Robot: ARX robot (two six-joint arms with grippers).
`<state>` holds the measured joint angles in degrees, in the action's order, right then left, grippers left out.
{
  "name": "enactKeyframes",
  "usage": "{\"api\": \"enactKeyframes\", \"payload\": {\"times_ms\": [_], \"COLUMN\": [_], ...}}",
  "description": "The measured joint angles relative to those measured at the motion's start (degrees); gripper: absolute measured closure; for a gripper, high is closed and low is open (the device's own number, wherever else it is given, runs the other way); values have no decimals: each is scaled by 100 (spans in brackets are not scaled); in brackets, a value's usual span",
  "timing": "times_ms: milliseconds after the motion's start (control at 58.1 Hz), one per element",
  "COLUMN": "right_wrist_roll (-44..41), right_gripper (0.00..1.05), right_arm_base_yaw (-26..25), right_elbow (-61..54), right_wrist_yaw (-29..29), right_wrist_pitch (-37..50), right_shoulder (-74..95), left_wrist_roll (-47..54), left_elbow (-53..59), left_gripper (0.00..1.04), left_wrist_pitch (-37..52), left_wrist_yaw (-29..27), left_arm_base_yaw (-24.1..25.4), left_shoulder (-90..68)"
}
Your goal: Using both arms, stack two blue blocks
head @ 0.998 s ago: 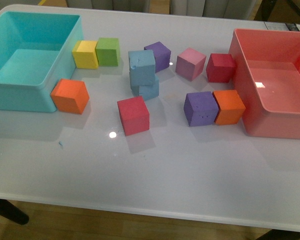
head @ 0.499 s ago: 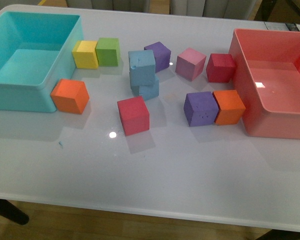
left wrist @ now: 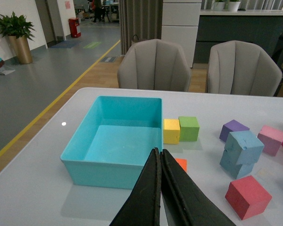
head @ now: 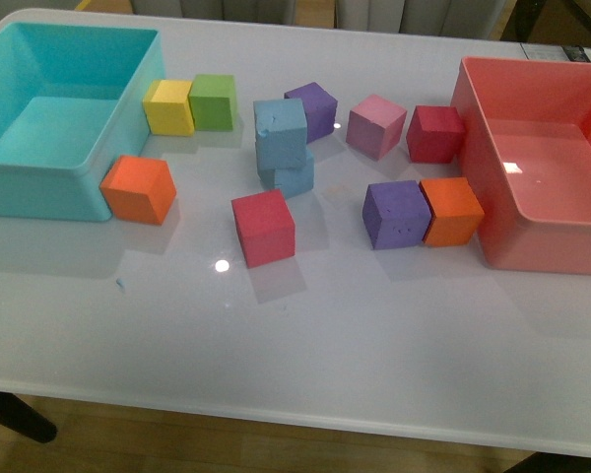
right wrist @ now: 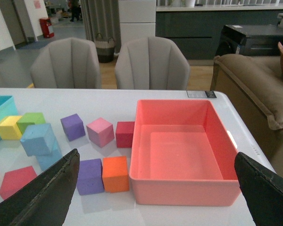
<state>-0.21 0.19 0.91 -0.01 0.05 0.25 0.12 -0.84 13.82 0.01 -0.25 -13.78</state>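
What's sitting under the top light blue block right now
The top blue block rests, twisted, on the second blue block. The lower block's top face is covered, so their contact cannot be seen.

Bright, even indoor light from overhead in all three views. Front view: glossy white table [head: 374, 335] shows a small hot glare spot near the red cube [head: 263, 228], plus faint cube reflections; soft short shadows fall toward the camera. Pink bin [head: 542, 168] floor carries a white highlight. Focus is sharp on the cubes, and the table's near edge looks slightly bowed. Left wrist view: gripper fingers [left wrist: 153, 197] close to the lens, dark, slightly soft; small glare dot on the table beside the turquoise bin [left wrist: 108, 160]. Background room evenly lit, mild softness far back.
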Motion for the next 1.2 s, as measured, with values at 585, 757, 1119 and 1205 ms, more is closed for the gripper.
{"api": "enactKeyframes", "payload": {"times_ms": [585, 757, 1119, 1205], "right_wrist_roll": [2, 2, 0, 0], "right_gripper": [9, 9, 9, 9], "right_arm_base_yaw": [0, 0, 0, 0], "right_elbow": [0, 0, 0, 0], "right_wrist_yaw": [0, 0, 0, 2], "right_wrist_pitch": [0, 0, 0, -2], "right_shoulder": [0, 0, 0, 0], "left_wrist_roll": [0, -2, -2, -2], "left_elbow": [-2, -2, -2, -2], "left_gripper": [103, 95, 27, 11], "left_wrist_pitch": [-1373, -1375, -1375, -1375], "left_wrist_yaw": [0, 0, 0, 0], "left_arm_base_yaw": [0, 0, 0, 0], "left_shoulder": [1342, 1342, 1342, 1342]}}
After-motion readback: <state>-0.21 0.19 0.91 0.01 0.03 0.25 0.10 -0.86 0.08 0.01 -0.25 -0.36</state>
